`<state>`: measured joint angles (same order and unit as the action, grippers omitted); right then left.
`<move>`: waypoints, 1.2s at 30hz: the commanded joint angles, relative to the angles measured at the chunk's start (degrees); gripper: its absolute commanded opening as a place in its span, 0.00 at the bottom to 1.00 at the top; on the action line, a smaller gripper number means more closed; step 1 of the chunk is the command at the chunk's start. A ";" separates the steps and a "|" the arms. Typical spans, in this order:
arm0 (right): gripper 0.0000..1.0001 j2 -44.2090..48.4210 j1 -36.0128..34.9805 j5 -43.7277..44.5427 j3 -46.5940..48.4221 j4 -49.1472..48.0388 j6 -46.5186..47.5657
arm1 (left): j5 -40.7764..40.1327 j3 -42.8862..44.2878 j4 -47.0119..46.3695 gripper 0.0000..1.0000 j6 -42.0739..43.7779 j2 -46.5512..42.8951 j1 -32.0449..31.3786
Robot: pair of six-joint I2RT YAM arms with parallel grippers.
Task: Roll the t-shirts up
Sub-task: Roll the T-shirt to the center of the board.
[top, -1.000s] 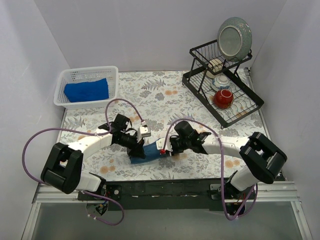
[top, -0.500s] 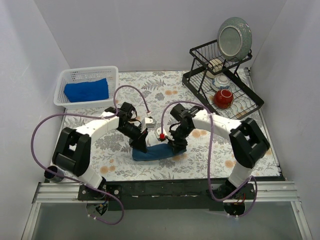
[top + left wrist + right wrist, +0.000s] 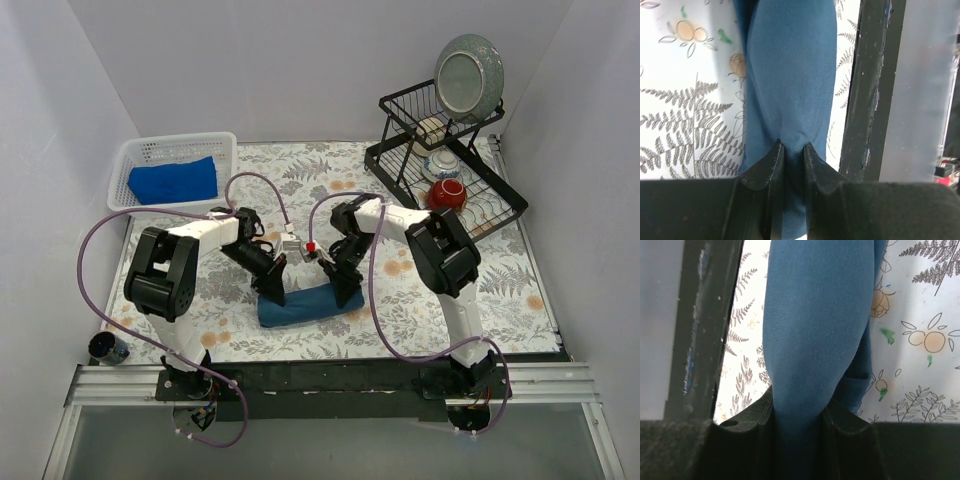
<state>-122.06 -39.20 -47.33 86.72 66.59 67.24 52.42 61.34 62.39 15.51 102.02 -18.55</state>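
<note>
Top external view: floral-print table (image 3: pixel 500 300); far right, black wire dish rack (image 3: pixel 385 160) holding a grey-green ceramic plate (image 3: pixel 468 75) and red bowl (image 3: pixel 447 196); far left, white plastic mesh basket (image 3: pixel 175 140) holding a royal blue t-shirt (image 3: pixel 172 180). Dark teal-blue t-shirt (image 3: pixel 300 308), rolled, lies near the front edge, long axis left to right, between the arms. Left gripper (image 3: pixel 272 294) pinches its left end, fingers narrow; right gripper (image 3: pixel 346 294) clamps its right end, fingers wider around thicker cloth.
</note>
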 commanded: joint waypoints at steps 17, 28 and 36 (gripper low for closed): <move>0.28 -25.15 2.11 10.34 19.80 8.38 -3.34 | -17.53 -5.26 -25.03 0.60 -2.94 -29.76 -0.69; 0.23 -31.13 2.02 10.86 25.78 8.21 -10.29 | -23.50 -23.97 -43.65 0.62 -5.49 -39.70 -21.61; 0.24 -32.63 1.93 11.47 26.84 8.30 -12.05 | -30.45 -31.36 -56.32 0.63 -5.40 -37.42 -26.19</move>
<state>-147.74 -36.47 -53.06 113.95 89.49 51.46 25.85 31.48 15.07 10.02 64.10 -43.57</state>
